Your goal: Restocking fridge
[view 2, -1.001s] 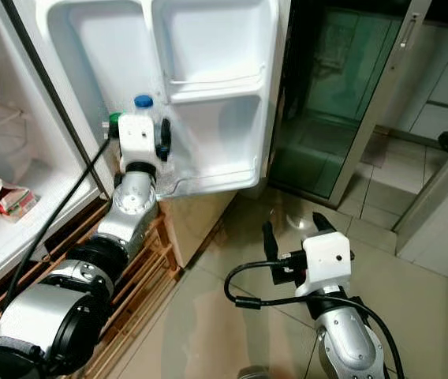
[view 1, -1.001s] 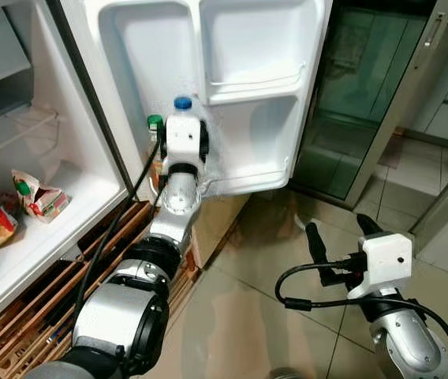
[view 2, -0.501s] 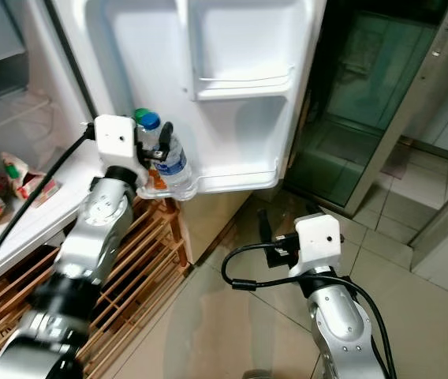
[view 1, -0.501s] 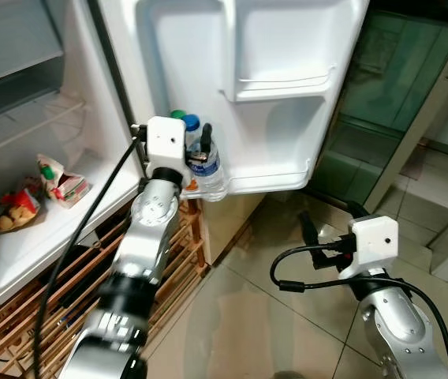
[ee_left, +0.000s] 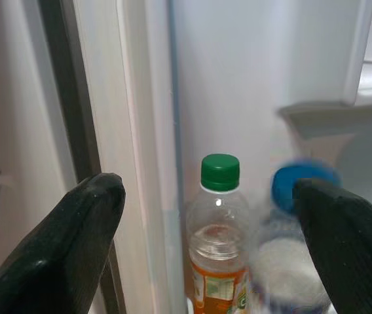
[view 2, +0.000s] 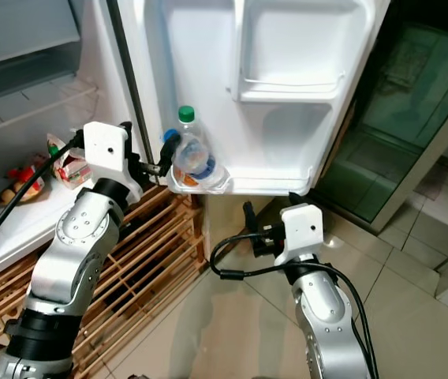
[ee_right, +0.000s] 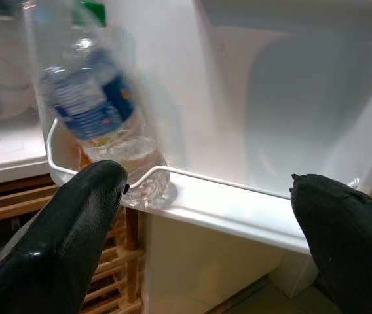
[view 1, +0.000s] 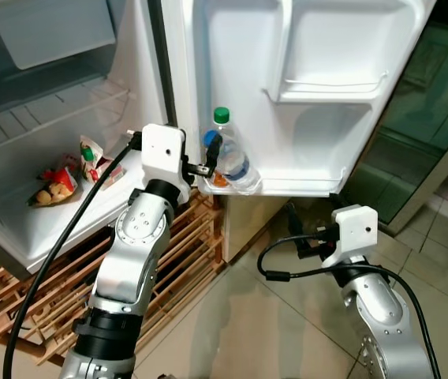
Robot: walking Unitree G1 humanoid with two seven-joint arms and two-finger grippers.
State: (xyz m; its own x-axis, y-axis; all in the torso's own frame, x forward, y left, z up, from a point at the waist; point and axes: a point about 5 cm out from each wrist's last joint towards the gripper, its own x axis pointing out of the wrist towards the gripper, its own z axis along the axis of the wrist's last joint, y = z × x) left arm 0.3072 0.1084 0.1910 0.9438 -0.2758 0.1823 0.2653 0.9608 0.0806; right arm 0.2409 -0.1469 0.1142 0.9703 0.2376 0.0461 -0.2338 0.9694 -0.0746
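The white refrigerator door (view 1: 319,95) stands swung open, its inner side facing the camera, and serves as the landmark here. To its left lies the open white refrigerator compartment (view 1: 58,158), with a wire shelf above and a flat white floor. Below the compartment and the door's lower edge sits a slatted wooden rack (view 1: 177,260) on the tiled floor (view 1: 287,332). To the right of the door is a dark green glass panel (view 1: 429,134).

Along the door's bottom runs the lowest white door shelf (view 1: 295,185), guarded by a thin rail; a second, smaller shelf (view 1: 326,87) sits higher up. At the left end of the lowest shelf stand two bottles, touching or nearly so: a clear plastic bottle with a blue cap and blue label (view 1: 232,162), tilted, and just behind it a clear bottle with a green cap and orange liquid (ee_left: 219,242), upright.

The left gripper (view 1: 208,158) is at the left end of that shelf, right beside the blue-capped bottle; its black fingers (ee_left: 74,242) are spread wide, holding nothing. The right gripper (view 1: 295,229) hangs just below the door's lower edge, its fingers (ee_right: 74,222) also released and wide apart.

On the compartment floor, left of the door, rest a small carton with a green cap (view 1: 98,162) and a shallow dish of food (view 1: 50,189).
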